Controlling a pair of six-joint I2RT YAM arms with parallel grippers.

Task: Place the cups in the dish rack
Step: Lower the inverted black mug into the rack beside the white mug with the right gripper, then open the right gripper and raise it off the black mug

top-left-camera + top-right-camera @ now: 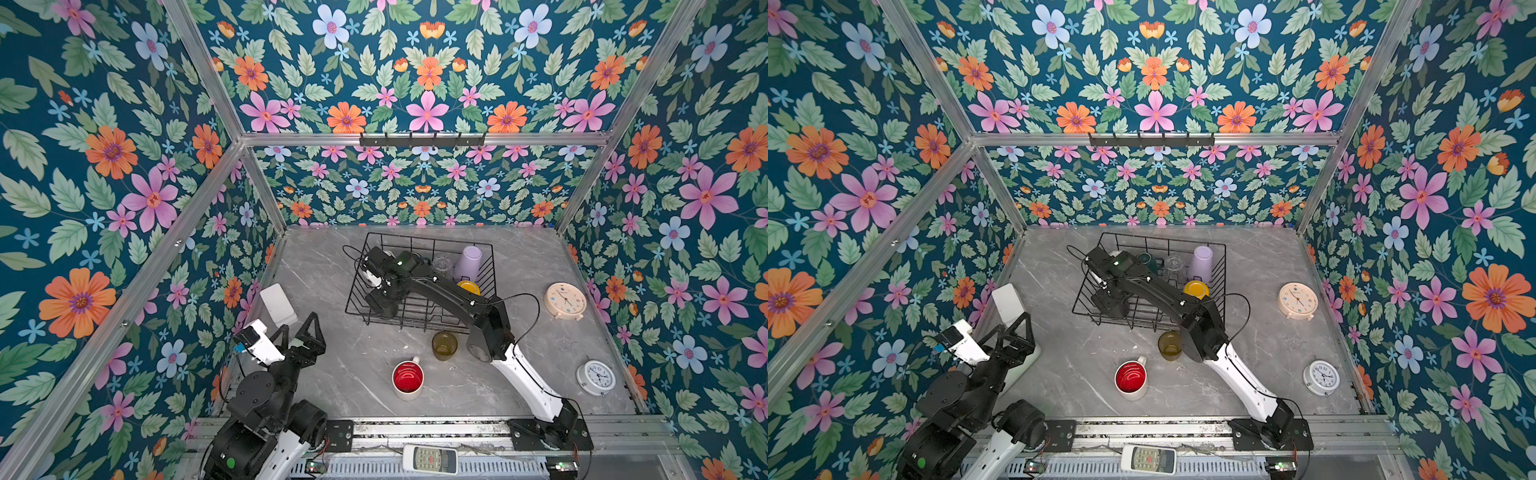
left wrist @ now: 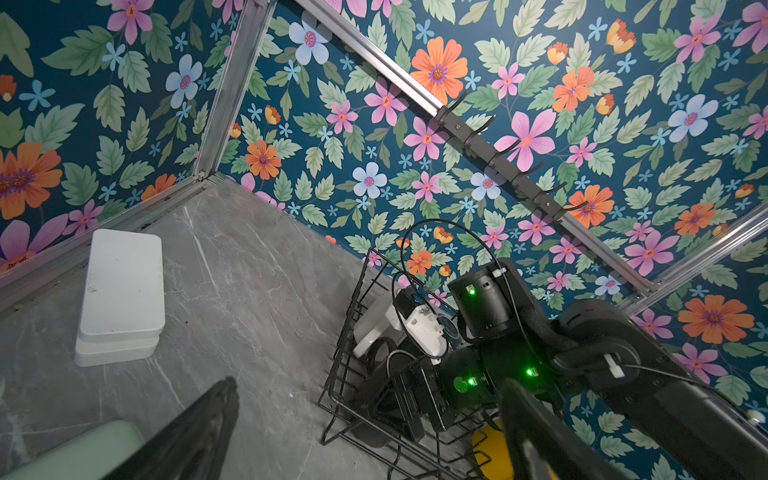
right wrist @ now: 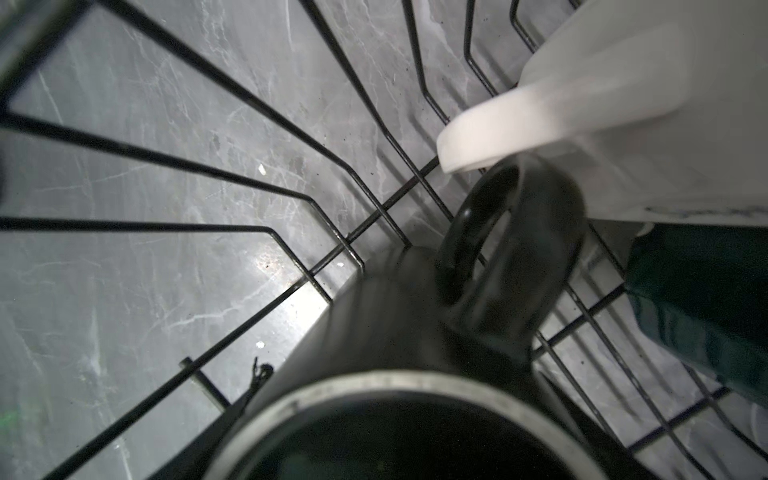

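While the right arm point(image 1: 441, 291) reaches across the dish rack point(image 1: 419, 321), the right gripper point(image 1: 380, 300) hangs low over the rack's near-left corner. Its fingertips are hidden under its own body in both top views, but it stands nearly fully open; whether it grips anything cannot be told. Directly beneath it the black mug point(image 3: 386, 324) sits on the rack wires, rim cut off by the frame edge, handle just beside a white mug point(image 3: 623, 104). A dark green mug point(image 3: 698, 311) is only partly seen. Farther back in the rack stand a clear glass point(image 1: 442, 266), a lilac tumbler point(image 1: 468, 262) and a yellow mug point(image 1: 468, 286) half covered by the arm. An amber-olive tumbler point(image 1: 444, 345) and a red-lined white mug point(image 1: 408, 378) stand outside on the marble table point(image 1: 332, 374). The left gripper point(image 1: 298, 322) is spread wide and empty.
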